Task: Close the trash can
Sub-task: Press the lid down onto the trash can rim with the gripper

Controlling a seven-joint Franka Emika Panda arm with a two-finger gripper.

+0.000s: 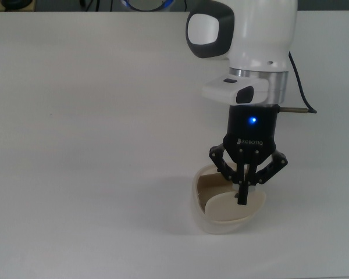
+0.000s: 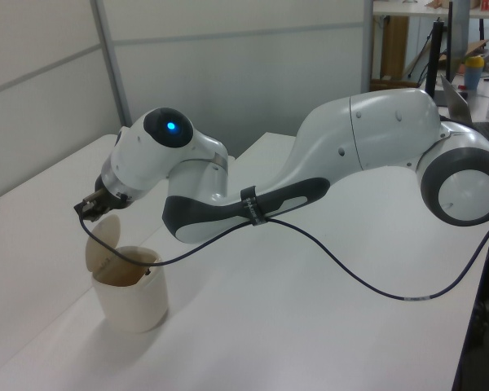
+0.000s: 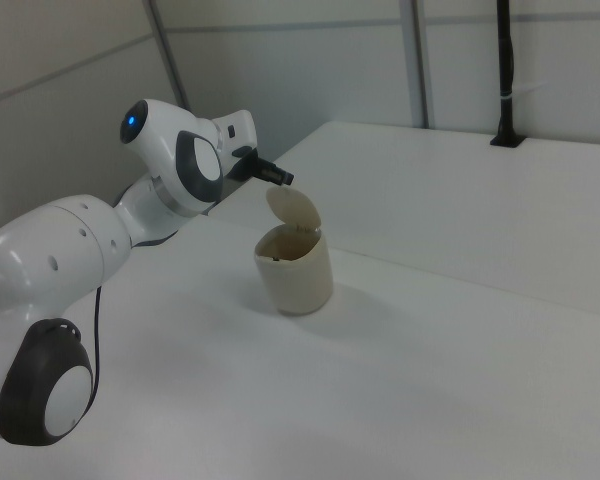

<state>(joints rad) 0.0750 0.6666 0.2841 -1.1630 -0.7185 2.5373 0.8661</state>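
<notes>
My hand (image 1: 242, 195) hangs with its two fingers drawn tight together into one narrow black tip, holding nothing, and that tip sits right over the raised lid (image 1: 232, 206) of the trash can (image 1: 205, 206) in the top view. The trash can stands on the white surface (image 1: 93, 133) at about five o'clock from the middle of the top view, near the lower edge. It is open: the cream oval lid stands up on its hinge, tilted, and the brownish inside (image 1: 212, 185) shows at ten o'clock from the lid. In the left view my hand (image 2: 88, 205) is at the lid's (image 2: 102, 240) upper edge, at twelve o'clock from the trash can (image 2: 132, 297); whether it touches I cannot tell. In the right view the hand (image 3: 275, 177) points at the top of the lid (image 3: 293, 210), with the trash can (image 3: 295, 268) below it. A blue light (image 1: 253, 121) glows on my wrist, and a black cable (image 2: 342, 273) loops along the arm (image 2: 367, 138).
</notes>
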